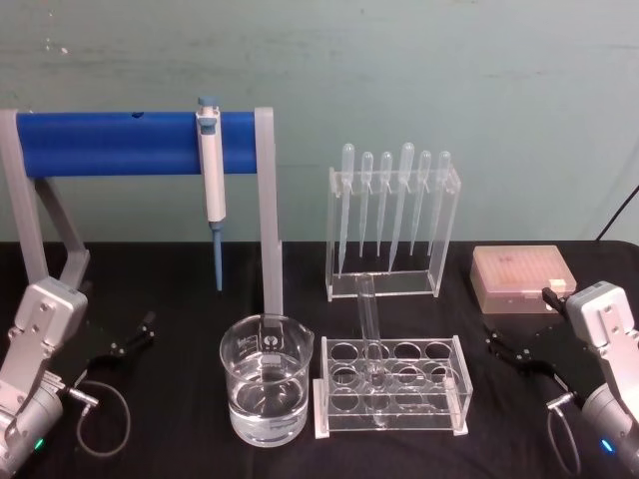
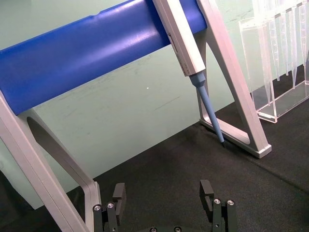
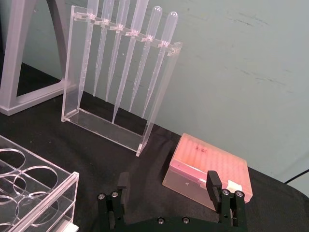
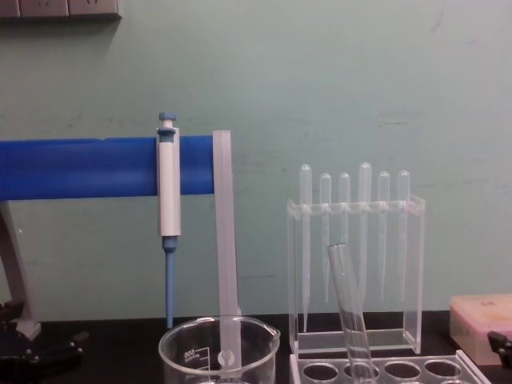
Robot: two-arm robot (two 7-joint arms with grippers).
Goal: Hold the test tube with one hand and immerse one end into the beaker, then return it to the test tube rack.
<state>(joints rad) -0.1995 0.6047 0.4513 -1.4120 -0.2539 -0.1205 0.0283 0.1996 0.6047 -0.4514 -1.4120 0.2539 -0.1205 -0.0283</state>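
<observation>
The test tube (image 1: 368, 324) stands tilted in a front-middle hole of the clear rack (image 1: 454, 399); from the chest view the test tube (image 4: 350, 312) leans to the left. Just left of the rack sits the beaker (image 1: 265, 394), partly filled with clear liquid, and its rim shows as the beaker (image 4: 218, 348) low in the chest view. My left gripper (image 1: 133, 336) rests open at the far left of the table, nothing between its fingers (image 2: 119, 192). At the far right my right gripper (image 1: 505, 346) is open too, its fingers (image 3: 213, 181) empty.
A white-and-blue pipettor (image 1: 210, 165) hangs on a blue bar stand (image 1: 110, 144) behind the beaker. An acrylic stand (image 1: 444, 230) with several pipettes is behind the rack. A pink tip box (image 1: 522, 277) lies at the back right. Loose cables trail beside both arms.
</observation>
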